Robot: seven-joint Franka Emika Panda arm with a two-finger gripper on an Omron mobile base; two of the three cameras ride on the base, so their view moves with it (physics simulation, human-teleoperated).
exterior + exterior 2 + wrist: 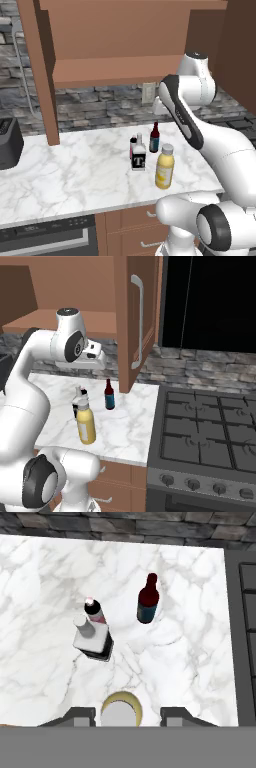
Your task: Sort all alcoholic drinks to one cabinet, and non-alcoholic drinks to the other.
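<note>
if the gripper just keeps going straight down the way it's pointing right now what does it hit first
Most likely the yellow juice bottle: in the hand view its pale grey cap sits directly between the fingertips of the gripper, which points down at the counter. How far above the cap it hangs is hard to judge.

Glossy veined marble counter [75,170], matt wooden cabinet [120,40], rough stone backsplash [100,105]

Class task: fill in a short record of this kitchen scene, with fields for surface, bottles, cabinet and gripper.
surface: marble counter
bottles: yellow juice bottle, whitish square bottle, small pink bottle, dark-red bottle, all standing upright
cabinet: cabinet door open above the counter
gripper: gripper above the yellow juice bottle, holding nothing
</note>
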